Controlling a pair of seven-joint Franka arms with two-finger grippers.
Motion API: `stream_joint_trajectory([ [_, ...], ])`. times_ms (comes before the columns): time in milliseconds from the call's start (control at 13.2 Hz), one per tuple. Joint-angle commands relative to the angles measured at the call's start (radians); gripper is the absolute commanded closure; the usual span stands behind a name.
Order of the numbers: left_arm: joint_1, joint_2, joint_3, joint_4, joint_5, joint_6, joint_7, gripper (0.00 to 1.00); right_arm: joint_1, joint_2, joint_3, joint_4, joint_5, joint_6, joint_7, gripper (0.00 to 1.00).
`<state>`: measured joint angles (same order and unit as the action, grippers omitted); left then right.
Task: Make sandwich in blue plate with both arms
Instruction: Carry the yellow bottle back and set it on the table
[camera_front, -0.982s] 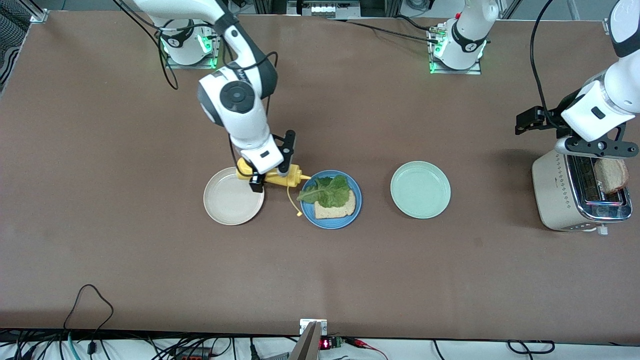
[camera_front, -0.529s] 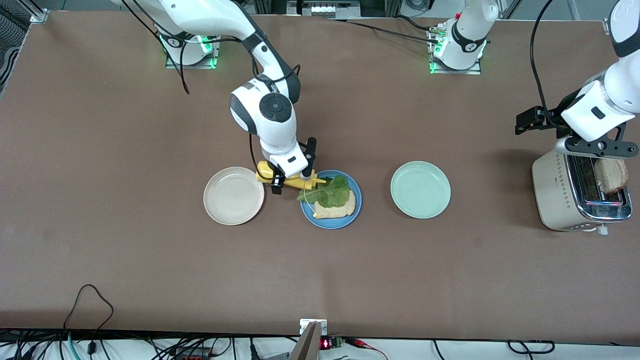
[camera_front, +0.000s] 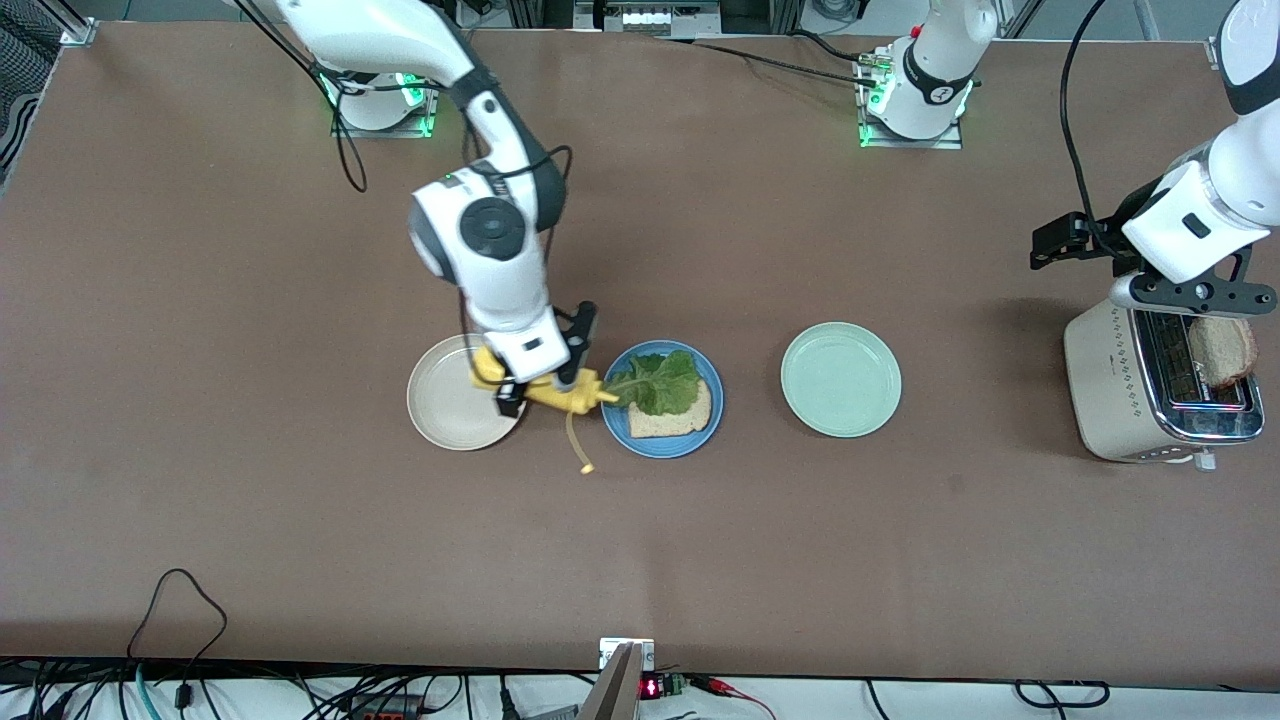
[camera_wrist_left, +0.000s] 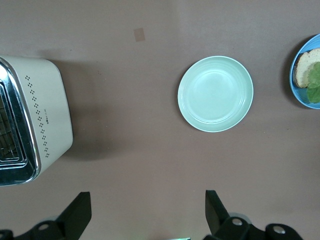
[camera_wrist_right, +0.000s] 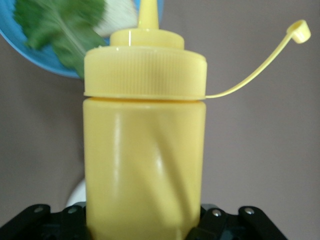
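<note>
Yellow squeeze bottle (camera_front: 545, 390) gripped in right pincer (camera_front: 540, 385) beside blue plate (camera_front: 690, 441) rim; left pincer (camera_wrist_left: 145, 215) wide.

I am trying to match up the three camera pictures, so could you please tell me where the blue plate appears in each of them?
Front view: the blue plate lies mid-table between the cream plate and the mint plate, holding bread and lettuce.
Left wrist view: only a slice of it shows at the picture's edge.
Right wrist view: part of it shows past the yellow bottle.
Shared landmark: the lettuce.
</note>
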<state>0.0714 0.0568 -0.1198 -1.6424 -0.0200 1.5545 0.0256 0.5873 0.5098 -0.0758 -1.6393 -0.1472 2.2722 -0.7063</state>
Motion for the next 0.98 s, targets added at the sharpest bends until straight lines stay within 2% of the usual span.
stream_joint_trajectory([
  [0,0.001,-0.005,-0.001,0.015,-0.012,-0.019,-0.007,0.00,-0.340,-0.149,0.277,-0.095,-0.002,-0.048,-0.106,1.00],
  [151,0.001,-0.005,-0.001,0.015,-0.012,-0.020,-0.006,0.00,-0.554,-0.206,0.423,-0.143,0.015,-0.068,-0.198,1.00],
  [302,0.001,-0.005,-0.001,0.015,-0.012,-0.019,-0.007,0.00,-0.689,-0.241,0.499,-0.149,0.099,-0.126,-0.319,1.00],
  [529,0.001,-0.005,-0.001,0.015,-0.012,-0.020,-0.007,0.00,-0.848,-0.281,0.504,-0.148,0.315,-0.209,-0.626,1.00],
  [755,0.001,-0.005,-0.001,0.015,-0.012,-0.020,-0.007,0.00,-0.992,-0.281,0.493,-0.145,0.499,-0.313,-0.922,1.00],
  [906,0.008,-0.005,0.000,0.012,-0.012,-0.020,-0.006,0.00,-1.037,-0.271,0.434,-0.145,0.605,-0.382,-1.101,1.00],
])
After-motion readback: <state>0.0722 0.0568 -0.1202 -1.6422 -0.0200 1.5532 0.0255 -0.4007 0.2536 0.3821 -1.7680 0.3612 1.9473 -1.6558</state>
